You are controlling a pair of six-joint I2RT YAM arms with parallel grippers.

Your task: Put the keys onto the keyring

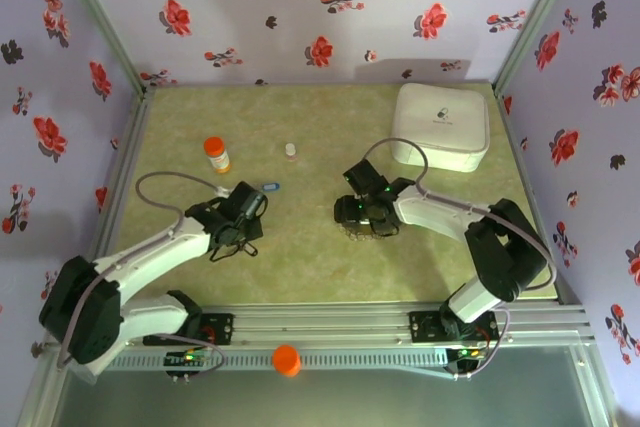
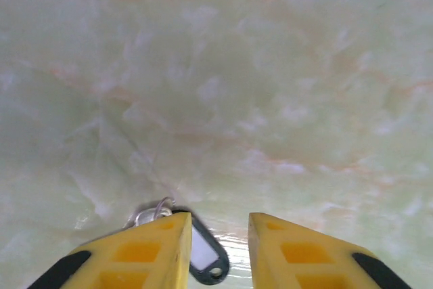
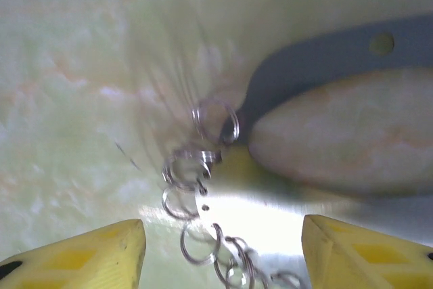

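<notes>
Black key (image 2: 206,255) lies flat on the table (image 2: 223,99), in the gap at the tips of the left gripper (image 2: 220,221). The jaws are narrowly apart and not pinched. The plastic head sits against the finger on the left of the wrist view and clear of the other. Its long axis runs roughly along the fingers, slightly tilted. A small silver split ring (image 2: 154,212) pokes out just beyond that same finger. Blue key (image 1: 268,187) lies just past this gripper on the far side, toward table centre, not touching it.

Keyring (image 3: 318,59) is at the right gripper (image 3: 223,225): a dark-grey band with a small hole, curving ahead of the jaws and off to the right of the wrist view. The jaws are wide apart with nothing held. A chain of small silver rings (image 3: 196,194) starts just beside the band and runs back between the fingers, touching neither.

Judgement: the left arm is nearer both keys and the right arm nearer the loop, with the two grippers well apart across the table. The next move is likely the right gripper's close on the keyring. The left fingers line up with the black key's length, so their grip would fall across its narrow width. Risk: the thin head slides under a finger instead of lifting.
</notes>
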